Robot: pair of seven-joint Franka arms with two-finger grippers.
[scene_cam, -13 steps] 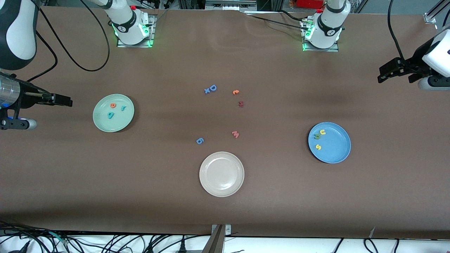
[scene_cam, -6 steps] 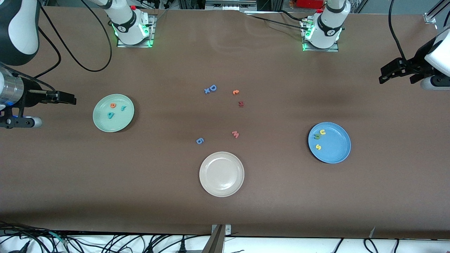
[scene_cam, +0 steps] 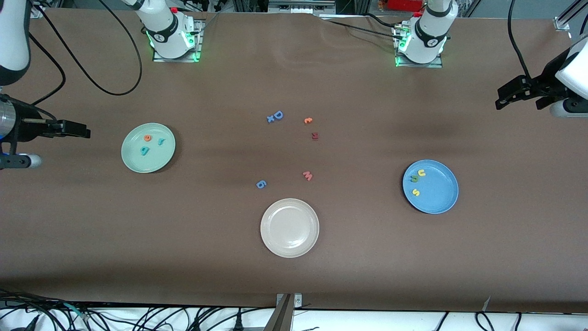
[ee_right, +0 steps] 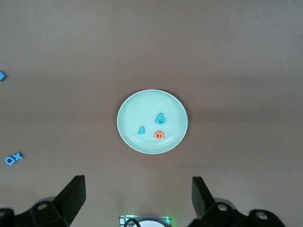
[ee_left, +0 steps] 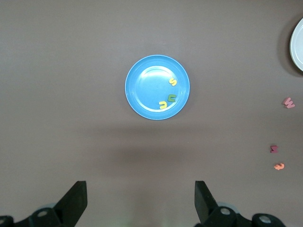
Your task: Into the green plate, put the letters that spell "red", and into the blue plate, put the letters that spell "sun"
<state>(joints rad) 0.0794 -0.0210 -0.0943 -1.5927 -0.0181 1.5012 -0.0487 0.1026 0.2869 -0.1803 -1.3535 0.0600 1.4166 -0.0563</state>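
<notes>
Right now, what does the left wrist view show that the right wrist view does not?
Only the left wrist view shows the blue plate holding three letters, the pink w and the open left gripper. Only the right wrist view shows the green plate holding three letters, the blue D and the open right gripper. Both share the brown table.

White arm shells with black joints (green lights at both bases), black hands, trailing black cables.
</notes>
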